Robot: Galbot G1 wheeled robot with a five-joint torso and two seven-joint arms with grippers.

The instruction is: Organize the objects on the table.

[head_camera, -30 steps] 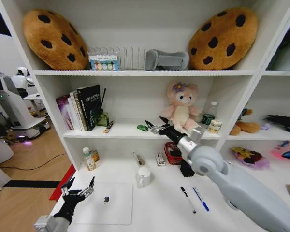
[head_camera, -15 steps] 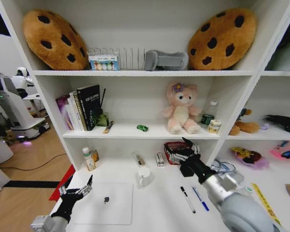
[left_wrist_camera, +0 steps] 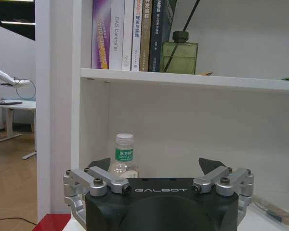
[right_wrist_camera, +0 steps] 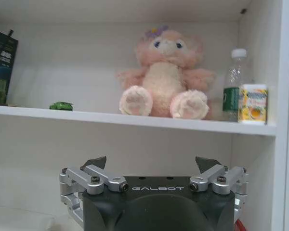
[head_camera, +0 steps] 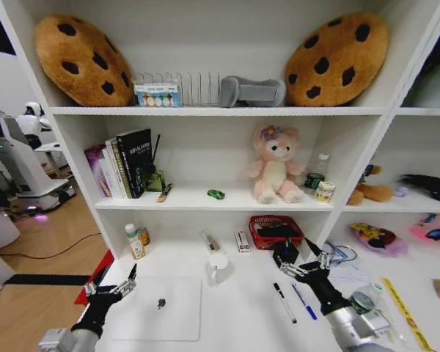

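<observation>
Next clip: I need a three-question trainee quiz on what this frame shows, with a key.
1. True or false: the green toy car sits on the shelf beside the pink plush toy.
2. Which lies nearer the right tool on the table? A) the black pen and blue pen B) the laptop
3. Fill in: both the right tool and the left tool have their fingers ____.

Key: 1 true; 2 A; 3 open, holding nothing.
</observation>
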